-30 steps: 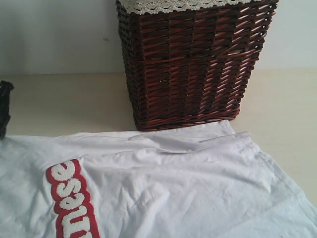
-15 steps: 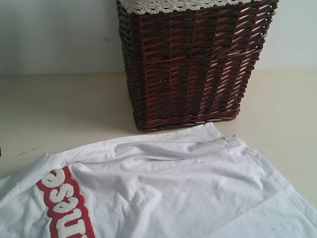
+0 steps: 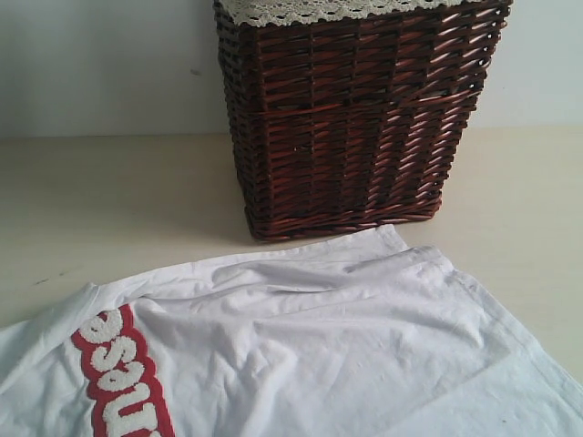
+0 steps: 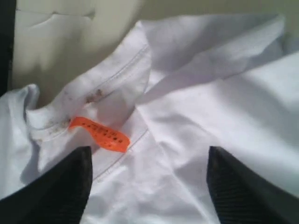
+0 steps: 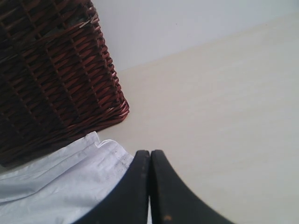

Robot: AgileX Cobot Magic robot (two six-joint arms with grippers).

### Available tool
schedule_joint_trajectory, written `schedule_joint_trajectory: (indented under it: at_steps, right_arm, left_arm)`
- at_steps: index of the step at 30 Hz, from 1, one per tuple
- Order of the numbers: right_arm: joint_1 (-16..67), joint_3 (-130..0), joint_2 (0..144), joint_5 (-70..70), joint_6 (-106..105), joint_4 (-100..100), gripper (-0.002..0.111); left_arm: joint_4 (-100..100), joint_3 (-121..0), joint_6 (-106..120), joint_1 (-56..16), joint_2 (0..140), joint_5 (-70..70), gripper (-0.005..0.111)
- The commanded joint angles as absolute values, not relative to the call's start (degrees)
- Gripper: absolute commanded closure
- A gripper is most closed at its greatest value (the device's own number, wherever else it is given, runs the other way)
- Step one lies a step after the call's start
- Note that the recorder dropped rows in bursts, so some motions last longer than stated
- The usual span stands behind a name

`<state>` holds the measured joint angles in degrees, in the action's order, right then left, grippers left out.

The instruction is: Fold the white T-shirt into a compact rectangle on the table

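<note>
Cloth covers most of the near counter [image 3: 118, 191]: the white T-shirt [image 3: 346, 337] lies spread and rumpled, not yet folded to any rectangle, its far edge slanting from the lower left of the exterior view up to a corner that almost touches the foot of the dark wicker basket [image 3: 355, 118]. The red-edged lettering [image 3: 118, 373] runs toward the camera on the left part of the shirt. Neither arm shows in the exterior view. The left gripper [image 4: 149, 151] hangs directly over the neck end, its jaws spread wide with nothing between them; the ribbed collar [image 4: 107, 88] and the orange neck tag [image 4: 100, 134] lie just ahead of its fingers, and a loose flap of fabric is doubled over beside them. The right gripper [image 5: 150, 156] has its jaws pressed together with no cloth seen in them; it is held high and nearly level, well back from the basket, with the shirt's edge to one side of its view and bare counter on the other. So the garment appears to stretch from the collar under the left arm toward the seamed edge in the right one's view. The left arm looks the better placed for the next pinch, already above fabric and open, while the right would have to open first
</note>
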<state>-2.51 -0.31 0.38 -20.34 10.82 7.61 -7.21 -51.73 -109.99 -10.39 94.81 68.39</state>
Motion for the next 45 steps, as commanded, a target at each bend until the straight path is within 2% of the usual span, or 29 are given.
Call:
schedule_joint_trajectory:
  at_steps: [1, 8, 14, 16, 19, 21, 28, 30, 32, 45]
  right_arm:
    - [-2.7, 0.0, 0.0, -19.9, 10.6, 7.4, 0.108]
    - [-2.7, 0.0, 0.0, -19.9, 10.6, 7.4, 0.108]
    - [-2.7, 0.0, 0.0, -19.9, 10.6, 7.4, 0.108]
    - [-2.7, 0.0, 0.0, -19.9, 10.6, 7.4, 0.108]
    - [-2.7, 0.0, 0.0, -19.9, 10.6, 7.4, 0.108]
    - [-2.7, 0.0, 0.0, -19.9, 10.6, 7.4, 0.108]
    - [-2.7, 0.0, 0.0, -19.9, 10.6, 7.4, 0.108]
    - [-2.7, 0.0, 0.0, -19.9, 10.6, 7.4, 0.108]
    - [-2.7, 0.0, 0.0, -19.9, 10.6, 7.4, 0.108]
    - [-2.7, 0.0, 0.0, -19.9, 10.6, 7.4, 0.108]
  left_arm:
    - [-16.2, -52.0, -112.2, -9.0, 96.3, 57.3, 0.041]
    - [-30.1, -52.0, -110.8, -5.4, 100.7, 52.3, 0.041]
    - [-33.7, -52.0, -106.1, -3.4, 103.9, 46.1, 0.042]
    - [-33.6, -52.0, -105.3, -3.4, 104.1, 43.9, 0.048]
    - [-30.4, -52.0, -103.0, -3.4, 104.1, 42.7, 0.065]
    - [-21.8, -52.0, -97.4, -3.4, 104.1, 43.6, 0.069]
    - [-22.0, -52.0, -97.4, -3.4, 103.1, 44.6, 0.068]
    - [-23.6, -52.0, -97.4, -3.4, 101.7, 47.4, 0.059]
    - [-24.0, -52.0, -97.4, -3.4, 101.4, 54.2, 0.055]
    - [-24.0, -51.4, -95.9, -3.4, 103.4, 48.5, 0.056]
